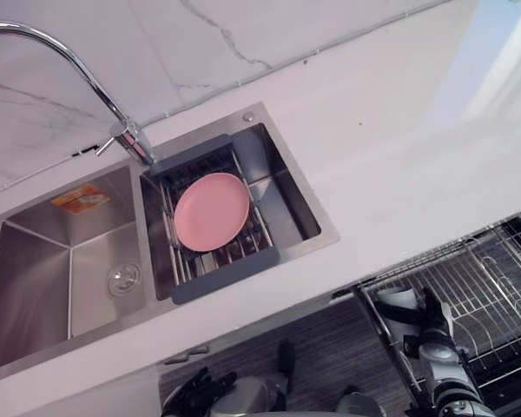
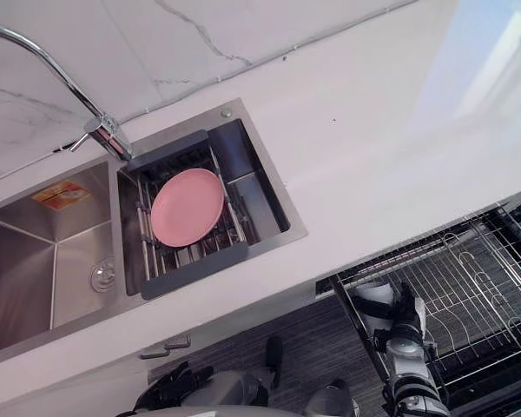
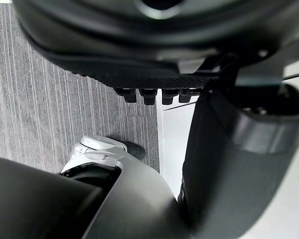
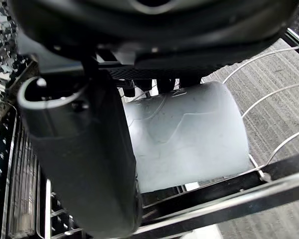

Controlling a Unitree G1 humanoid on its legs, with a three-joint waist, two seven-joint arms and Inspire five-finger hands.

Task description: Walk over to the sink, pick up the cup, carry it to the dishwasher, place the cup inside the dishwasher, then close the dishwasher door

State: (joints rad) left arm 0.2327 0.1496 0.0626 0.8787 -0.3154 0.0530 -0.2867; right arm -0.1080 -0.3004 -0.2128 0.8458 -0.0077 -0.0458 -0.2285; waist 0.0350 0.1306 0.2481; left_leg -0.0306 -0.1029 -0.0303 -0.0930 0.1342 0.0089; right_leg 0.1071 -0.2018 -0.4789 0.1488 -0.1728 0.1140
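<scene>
A pale grey-white cup is between the spread thumb and fingers of my right hand. The hand is letting go of the cup at the left end of the pulled-out dishwasher rack, among its wire prongs. I cannot tell whether the cup rests on the wires. My left hand hangs low beside me, below the counter's front edge, its fingers relaxed and holding nothing.
A white counter runs across the view, with a double steel sink set in it. A pink plate lies on a drain rack over the sink's right basin, and a curved faucet stands behind it. Grey floor lies below.
</scene>
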